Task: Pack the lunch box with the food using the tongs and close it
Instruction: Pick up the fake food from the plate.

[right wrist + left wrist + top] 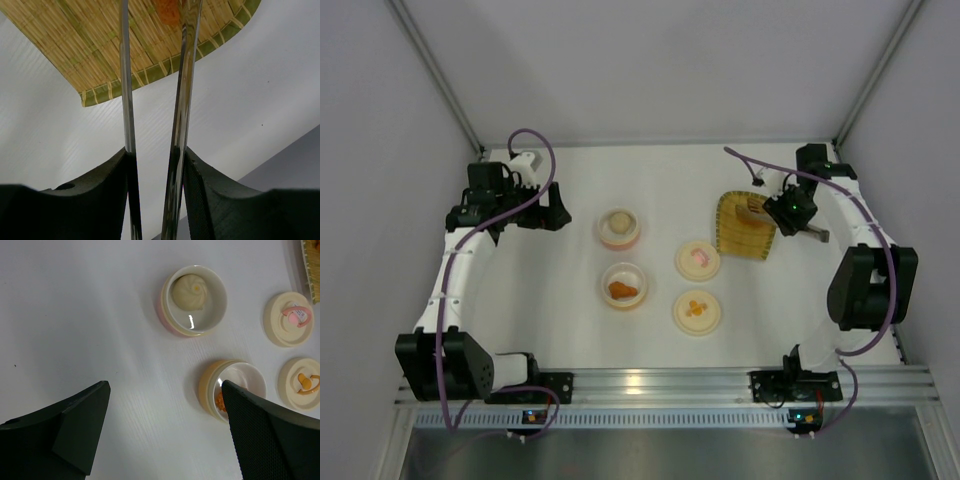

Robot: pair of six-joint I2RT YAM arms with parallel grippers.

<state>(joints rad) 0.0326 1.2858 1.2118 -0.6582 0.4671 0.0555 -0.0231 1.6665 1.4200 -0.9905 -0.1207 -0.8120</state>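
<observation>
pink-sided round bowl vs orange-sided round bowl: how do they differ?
Outside: the pink-sided round bowl is pink, the orange-sided round bowl orange.
Contents: the pink bowl holds one pale cream round ball, the orange bowl small orange chunks.
Place: the pink bowl sits farther from the arm bases, the orange bowl nearer.
Both are round, cream inside, uncovered.

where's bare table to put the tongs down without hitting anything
Bare table runs along the far edge behind the bun bowl and yellow tray, and along the near edge before the orange-marked lid. Crowded: the middle, where these sit close with the orange-chunk bowl and pink-marked lid, and the tray by the right gripper.
</observation>
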